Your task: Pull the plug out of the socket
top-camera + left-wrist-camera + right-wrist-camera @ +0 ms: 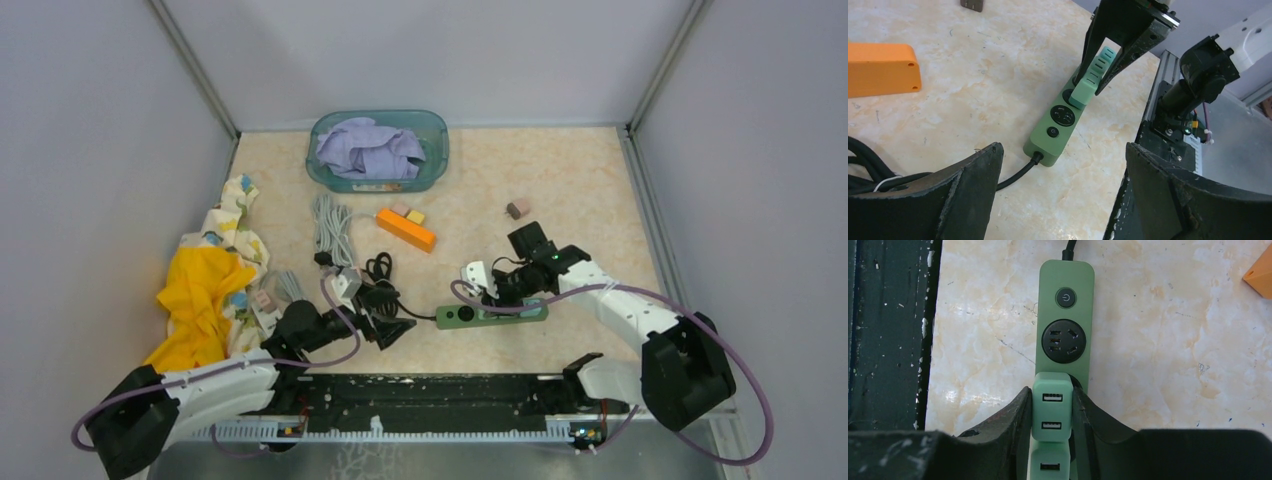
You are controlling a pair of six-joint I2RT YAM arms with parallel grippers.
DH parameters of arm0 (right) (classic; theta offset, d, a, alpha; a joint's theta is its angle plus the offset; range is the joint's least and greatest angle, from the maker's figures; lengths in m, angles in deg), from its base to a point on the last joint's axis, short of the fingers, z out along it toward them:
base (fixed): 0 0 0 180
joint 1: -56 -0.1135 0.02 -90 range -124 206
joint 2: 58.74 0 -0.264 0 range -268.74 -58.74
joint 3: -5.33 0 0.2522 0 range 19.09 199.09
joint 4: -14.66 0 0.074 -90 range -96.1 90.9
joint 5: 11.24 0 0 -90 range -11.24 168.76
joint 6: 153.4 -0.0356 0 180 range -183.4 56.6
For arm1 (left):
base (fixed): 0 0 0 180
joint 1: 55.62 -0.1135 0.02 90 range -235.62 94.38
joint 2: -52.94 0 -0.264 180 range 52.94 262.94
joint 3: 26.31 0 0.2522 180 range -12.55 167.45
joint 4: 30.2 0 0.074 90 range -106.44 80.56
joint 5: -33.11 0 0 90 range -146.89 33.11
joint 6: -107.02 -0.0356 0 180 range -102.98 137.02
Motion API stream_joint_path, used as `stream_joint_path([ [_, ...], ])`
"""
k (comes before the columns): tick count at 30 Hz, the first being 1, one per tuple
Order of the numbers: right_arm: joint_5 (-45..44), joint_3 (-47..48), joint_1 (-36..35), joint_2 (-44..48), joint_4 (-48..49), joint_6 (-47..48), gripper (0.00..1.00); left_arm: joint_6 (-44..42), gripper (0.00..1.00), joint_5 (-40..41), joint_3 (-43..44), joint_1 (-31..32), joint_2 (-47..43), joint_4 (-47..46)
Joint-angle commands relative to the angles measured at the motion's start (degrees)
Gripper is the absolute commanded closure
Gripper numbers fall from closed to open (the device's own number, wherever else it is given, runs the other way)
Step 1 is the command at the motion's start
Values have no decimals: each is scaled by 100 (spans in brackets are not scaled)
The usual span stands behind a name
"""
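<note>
The table (590,190) is walled on the far side and both flanks. Its widest bare stretch lies on the right, beyond the right arm. A black rail (430,395) runs along the near edge, and the power strip (490,313) lies just beyond it, roughly parallel. In the right wrist view a band of tabletop wider than the strip separates strip from rail.

The left half is crowded. A yellow cloth (200,290) is heaped against the left wall, and a teal basin (440,150) holding a purple cloth (370,150) sits at the far wall. A coil of grey cable (328,225) and a tangle of black cord (378,285) lie between them. An orange block (405,230) lies well apart from the strip, with open table between the two.

The right gripper (1051,410) is pinching the plug (1052,405), a pale green adapter with USB ports, one finger on each long side. The plug stands on the strip behind the free round outlet and the power button. From the left wrist it looks tilted. Whether its prongs are fully seated cannot be told, since its base and the fingers cover that outlet.

The left gripper (1060,150) is spread wide and holds nothing, near the strip's cord end. From above, the right gripper hides part of the plug, and the strip's far end is cut off in both wrist views.
</note>
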Motion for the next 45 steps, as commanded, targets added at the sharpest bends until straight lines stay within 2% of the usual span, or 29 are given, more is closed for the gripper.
stream_joint_path([
  [1, 133, 118, -74, -50, -30, 247, 85, -666, 4, -589, 24, -13, 98, -497],
  [4, 238, 209, -186, -71, -126, 289, 96, -1190, 4, -791, -27, 70, 326, -885],
  [6, 275, 231, -292, -62, -158, 371, 100, -1488, 4, -755, 23, 167, 598, -975],
  [17, 461, 186, -666, -61, 24, 406, 100, -2904, 3, 240, 443, 1307, 2487, -1798],
  [33, 497, 78, -818, -132, 387, 169, 100, -3254, 4, 86, 1245, 1360, 5199, -3996],
  [40, 462, 58, -836, -150, 420, 166, 100, -3295, 12, 191, 1551, 1360, 5891, -3748],
  [45, 455, 58, -845, -158, 424, 158, 100, -3417, 21, 144, 1816, 1356, 6017, -3015],
])
